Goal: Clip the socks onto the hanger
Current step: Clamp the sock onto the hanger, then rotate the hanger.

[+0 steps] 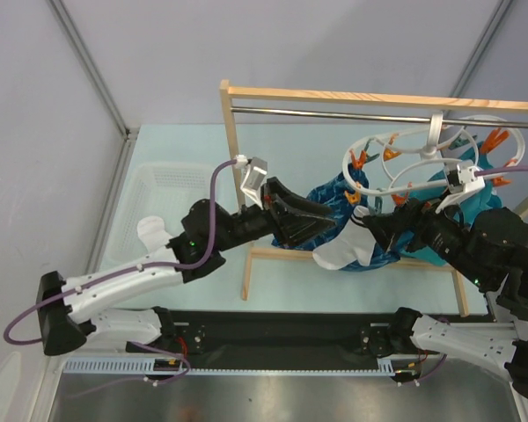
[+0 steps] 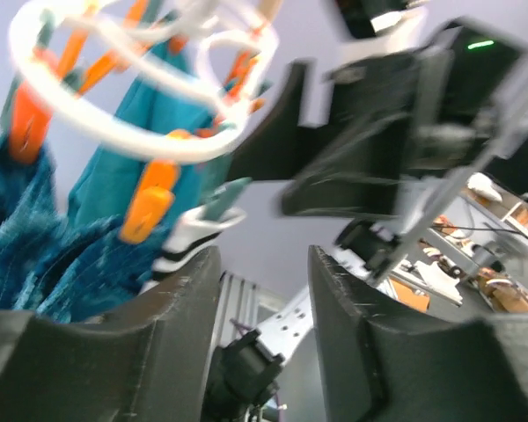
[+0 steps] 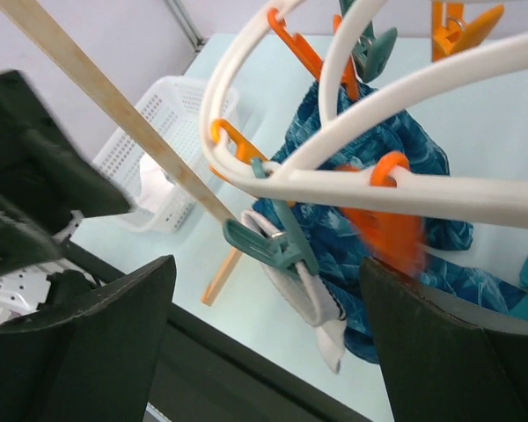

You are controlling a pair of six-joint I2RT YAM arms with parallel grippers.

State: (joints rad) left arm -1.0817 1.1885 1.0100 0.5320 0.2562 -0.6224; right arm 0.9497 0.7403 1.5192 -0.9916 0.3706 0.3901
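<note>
The white oval hanger [image 1: 396, 163] hangs by its hook from the rack's metal rail; it also shows in the left wrist view [image 2: 114, 132] and the right wrist view [image 3: 396, 189]. One white sock [image 1: 343, 249] hangs from it, pinched at its cuff by a teal clip [image 3: 277, 244]; the sock [image 3: 315, 294] droops below. Its black-striped cuff [image 2: 189, 244] shows by my left finger. The other sock [image 1: 152, 233] lies in the white basket. My left gripper [image 1: 333, 214] is open and empty just left of the hanging sock. My right gripper [image 1: 367, 225] is open beside the clip, holding nothing.
A wooden-framed rack [image 1: 233, 176] with a metal rail [image 1: 334, 112] carries the hanger. A blue patterned cloth [image 1: 334, 198] and a teal garment [image 1: 462, 200] hang from orange clips. The white basket [image 1: 172, 180] stands at the left, also in the right wrist view [image 3: 172, 132].
</note>
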